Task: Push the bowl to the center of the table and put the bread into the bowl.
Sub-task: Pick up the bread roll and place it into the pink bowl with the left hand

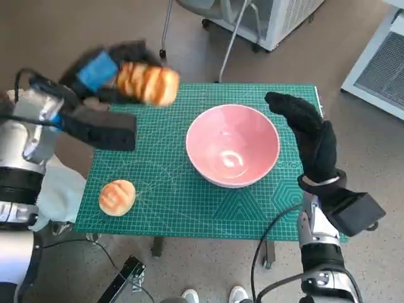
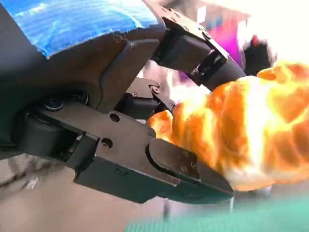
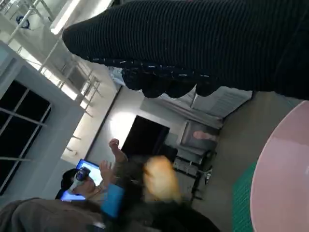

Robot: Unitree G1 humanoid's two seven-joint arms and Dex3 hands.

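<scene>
A long golden braided bread [image 1: 149,83] is held in the air by my left hand [image 1: 101,71], above the far left corner of the green mat. In the left wrist view the black fingers [image 2: 188,169] close round the bread [image 2: 251,135]. The pink bowl [image 1: 232,145] stands empty near the middle of the mat, a little to the right. My right hand [image 1: 306,129] is raised with its fingers straight, just right of the bowl's rim, holding nothing. The right wrist view shows the bowl's pink edge [image 3: 285,179] and, blurred, the bread [image 3: 161,179].
A round bun [image 1: 117,197] lies near the mat's front left corner. The green cutting mat [image 1: 164,196] covers the small table. A white appliance [image 1: 265,19] and chair legs stand beyond the far edge. Shoes [image 1: 211,295] show by the near edge. A person [image 3: 82,186] appears in the right wrist view.
</scene>
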